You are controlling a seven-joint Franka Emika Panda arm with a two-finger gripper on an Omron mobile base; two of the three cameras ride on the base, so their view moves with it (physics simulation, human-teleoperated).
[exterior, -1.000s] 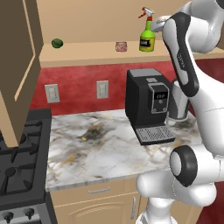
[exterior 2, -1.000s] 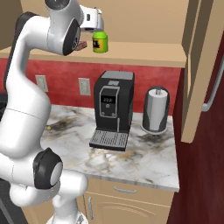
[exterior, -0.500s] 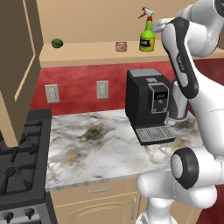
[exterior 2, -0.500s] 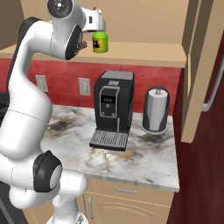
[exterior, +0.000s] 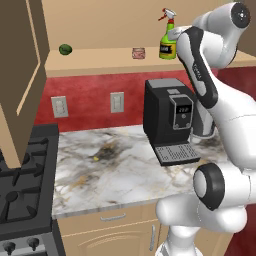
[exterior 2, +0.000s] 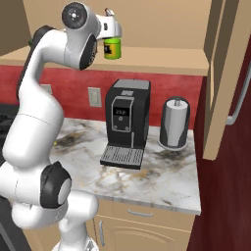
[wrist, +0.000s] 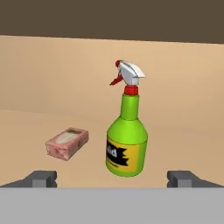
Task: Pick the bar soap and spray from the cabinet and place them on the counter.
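Left base view: the spray (exterior: 168, 44) stands upright on the cabinet (exterior: 150, 60) shelf, the bar soap (exterior: 138, 53) just to its left and apart from it, a dark green ball (exterior: 65, 49) further left. Below, a black coffee machine (exterior: 169, 120) sits on the marble surface (exterior: 110, 170).

Right base view: the arm's hand is raised just beside the spray (exterior 2: 112, 48); a grey canister (exterior 2: 175, 123) stands right of the coffee machine (exterior 2: 126, 122).

Hand view: the pincer (wrist: 114, 178) is spread wide, its 2 tips apart, empty, facing the spray (wrist: 127, 140), with the bar soap (wrist: 67, 143) lying left of it.
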